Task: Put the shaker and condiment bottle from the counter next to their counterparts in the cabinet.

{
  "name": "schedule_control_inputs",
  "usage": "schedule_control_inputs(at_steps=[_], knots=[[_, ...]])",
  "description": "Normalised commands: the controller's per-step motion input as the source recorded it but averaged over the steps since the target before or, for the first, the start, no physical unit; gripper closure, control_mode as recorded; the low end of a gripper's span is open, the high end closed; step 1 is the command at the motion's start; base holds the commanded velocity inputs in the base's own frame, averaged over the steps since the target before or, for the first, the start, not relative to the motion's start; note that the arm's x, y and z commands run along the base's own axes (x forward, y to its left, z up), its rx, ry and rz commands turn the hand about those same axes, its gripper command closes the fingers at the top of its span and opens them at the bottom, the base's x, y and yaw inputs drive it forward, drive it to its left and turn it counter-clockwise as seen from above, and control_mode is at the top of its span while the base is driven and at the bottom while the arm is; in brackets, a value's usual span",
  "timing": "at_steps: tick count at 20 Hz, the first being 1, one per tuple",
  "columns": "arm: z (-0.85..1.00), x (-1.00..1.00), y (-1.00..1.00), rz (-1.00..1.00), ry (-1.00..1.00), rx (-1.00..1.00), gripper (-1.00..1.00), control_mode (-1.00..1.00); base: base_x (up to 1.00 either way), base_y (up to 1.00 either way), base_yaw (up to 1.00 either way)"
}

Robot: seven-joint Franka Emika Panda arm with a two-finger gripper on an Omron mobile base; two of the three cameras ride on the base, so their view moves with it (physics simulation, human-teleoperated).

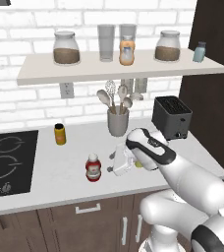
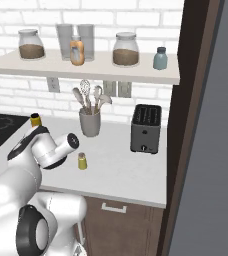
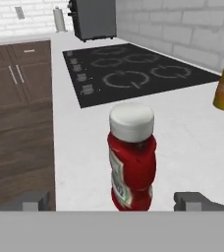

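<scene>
The red condiment bottle (image 1: 93, 167) stands upright on the pale counter (image 1: 60, 182), near its front edge. My gripper (image 1: 111, 164) is level with it, just to its right, pointing at it. In the hand view the condiment bottle (image 3: 131, 160) with its white cap stands close ahead, between my open gripper's (image 3: 116, 202) fingertips (image 3: 35, 201), untouched. The yellow-green shaker (image 2: 82, 161) stands on the counter right of my arm. Up on the shelf are the counterparts: an orange bottle (image 1: 127, 50) and a pale blue shaker (image 1: 199, 51).
A yellow-orange jar (image 1: 60, 134) with a black lid stands behind the bottle, near the black cooktop (image 1: 8, 162). A grey utensil holder (image 1: 118, 120) and a dark toaster (image 1: 172, 117) stand at the back. Two glass jars (image 1: 66, 48) and tumblers (image 1: 105, 43) share the shelf.
</scene>
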Motion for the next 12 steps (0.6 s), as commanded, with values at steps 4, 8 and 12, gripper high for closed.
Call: schedule_control_inputs(at_steps=[4, 8, 12], knots=[[-0.06, 0.07, 0.0, 0.0, 0.0, 0.0, -1.0, -1.0, 0.0, 0.0, 0.0], [-0.08, 0.07, 0.0, 0.0, 0.0, 0.0, -1.0, -1.0, 0.0, 0.0, 0.0], [-0.08, 0.03, 0.0, 0.0, 0.0, 0.0, -1.0, -1.0, 0.0, 0.0, 0.0]])
